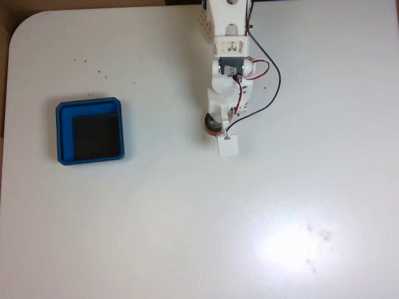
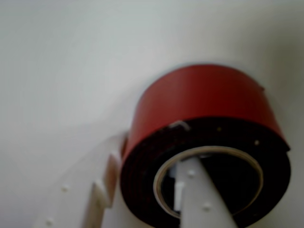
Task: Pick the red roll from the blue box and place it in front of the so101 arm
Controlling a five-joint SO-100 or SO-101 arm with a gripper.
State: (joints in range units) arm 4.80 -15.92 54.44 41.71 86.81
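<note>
Gripper clamps the red roll, one finger through its pale core, the other outside, over white table, well clear of the empty blue box, seemingly for set-down.

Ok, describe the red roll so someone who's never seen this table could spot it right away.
On the white table, find the white arm reaching in from the top edge. At its tip sits the red roll: a small ring, red outside, dark face, one finger through its core.

Fixed cam looks straight down on desk from high up; wrist cam sits v. close behind tool, facing desk; both share red roll
</note>
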